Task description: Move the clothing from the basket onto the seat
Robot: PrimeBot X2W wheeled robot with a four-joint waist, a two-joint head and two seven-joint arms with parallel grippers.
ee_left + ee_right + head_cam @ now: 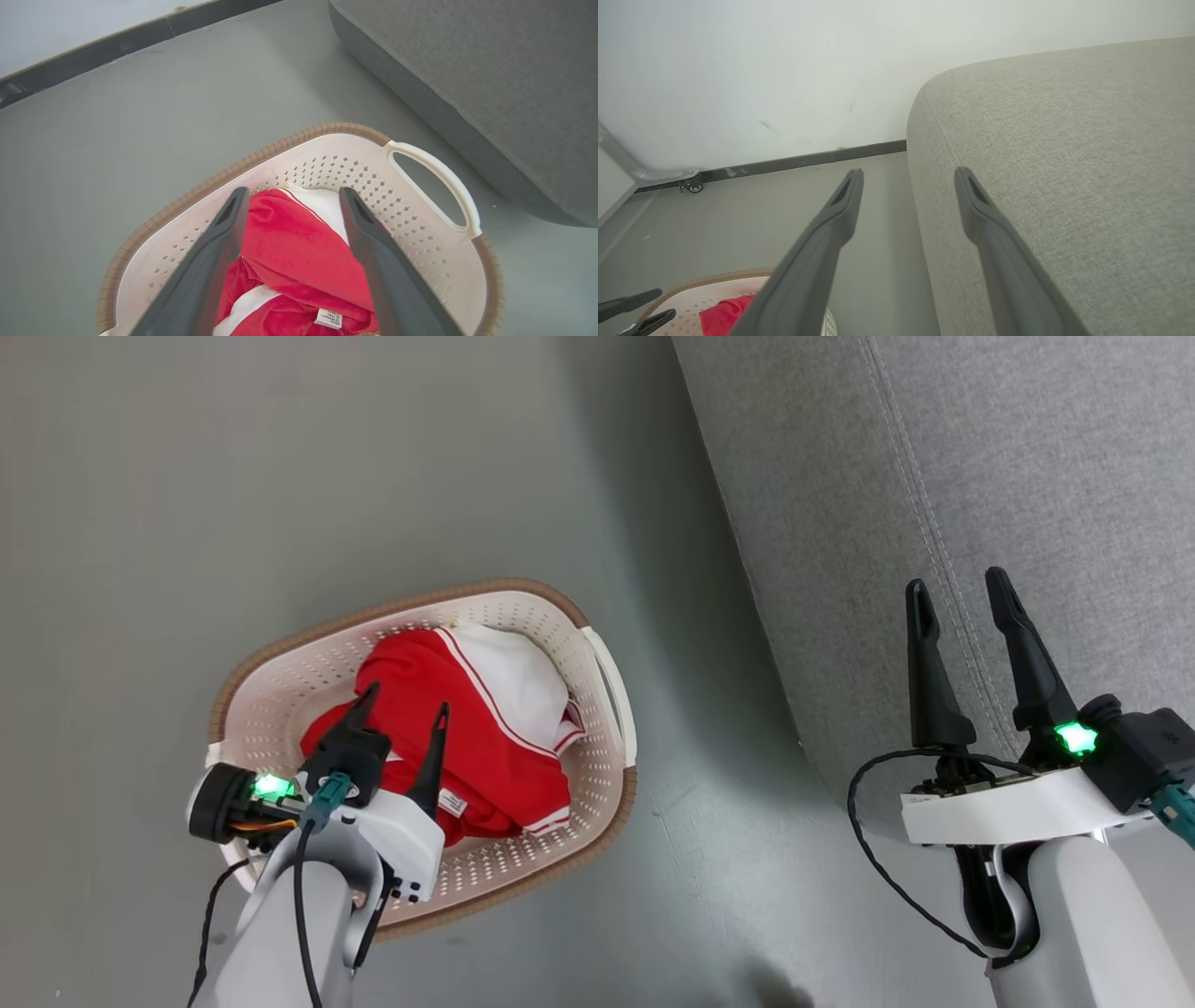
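item: clothing [485,737], heaped in basket [597,784], floor beside seat [934,476]. left gripper [403,707] above it, fingers apart, empty. we lower deep, pinching a thick red fold.

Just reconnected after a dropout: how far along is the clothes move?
Done: nothing so far; the clothing lies bunched in the basket. In hand: the left claw hangs open over that clothing, gripping nothing; the right claw is open at the edge of the seat. Left: grasp the clothing, carry it over, lay it on the seat.
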